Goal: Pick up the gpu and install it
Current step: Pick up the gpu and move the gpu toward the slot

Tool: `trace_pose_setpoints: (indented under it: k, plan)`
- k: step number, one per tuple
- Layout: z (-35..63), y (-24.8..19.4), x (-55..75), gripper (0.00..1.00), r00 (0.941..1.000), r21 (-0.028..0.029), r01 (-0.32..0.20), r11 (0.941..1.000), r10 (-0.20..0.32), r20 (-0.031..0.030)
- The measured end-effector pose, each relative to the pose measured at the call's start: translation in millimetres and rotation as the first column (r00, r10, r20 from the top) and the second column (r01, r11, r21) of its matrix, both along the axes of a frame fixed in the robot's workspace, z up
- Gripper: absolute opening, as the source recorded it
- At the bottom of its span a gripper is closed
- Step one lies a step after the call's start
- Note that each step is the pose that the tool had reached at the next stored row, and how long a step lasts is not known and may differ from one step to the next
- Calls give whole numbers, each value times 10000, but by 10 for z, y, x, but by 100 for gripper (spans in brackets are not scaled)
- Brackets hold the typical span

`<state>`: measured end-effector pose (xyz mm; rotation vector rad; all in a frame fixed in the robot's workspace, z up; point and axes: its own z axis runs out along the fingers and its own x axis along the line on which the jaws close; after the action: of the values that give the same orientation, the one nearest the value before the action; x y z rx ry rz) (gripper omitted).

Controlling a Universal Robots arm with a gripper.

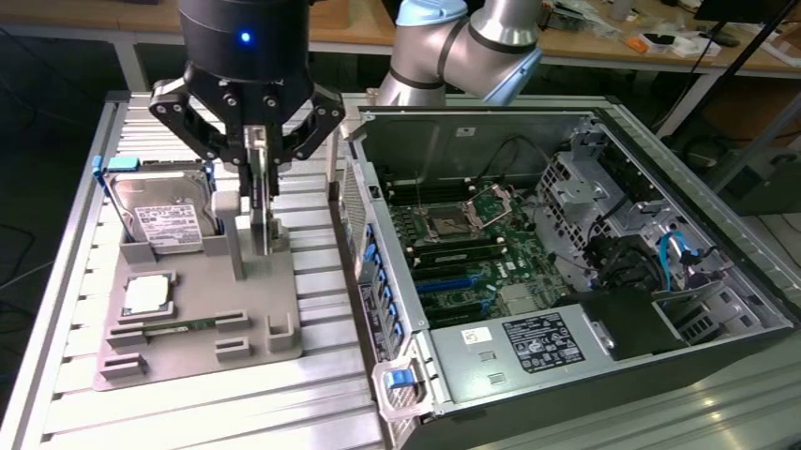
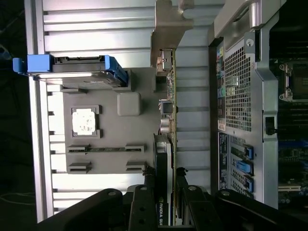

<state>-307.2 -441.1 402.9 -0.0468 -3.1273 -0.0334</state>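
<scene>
The gpu (image 1: 259,220) stands on edge between the fingers of the gripper (image 1: 257,173), silver bracket upright at the card's far end. The wrist view shows the card edge-on (image 2: 169,120), with the gripper (image 2: 166,175) clamped on it from both faces near the black cooler. Directly below the gripper sits the grey holder (image 1: 188,352) on the table (image 1: 313,394). I cannot tell whether the card's lower edge is clear of its slot there.

I judge this to be the pick-up step, with the grasp made and the install not yet begun. A hard drive (image 1: 163,220) stands just beside the gripper on the exterior view's left, so a straight vertical pull seems safest. The open computer case (image 1: 414,141) lies on the gripper's other side. Seating the card will call for careful edge alignment with the motherboard (image 1: 457,253).
</scene>
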Motion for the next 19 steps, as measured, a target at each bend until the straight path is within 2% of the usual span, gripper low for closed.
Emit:
trace_pose_setpoints:
  k: [13,19]
  plan:
    - [252,0,0,27,10000,-42,0,10000,0,-24]
    - [260,-3,23,27,10000,-44,-7,10000,7,-47]
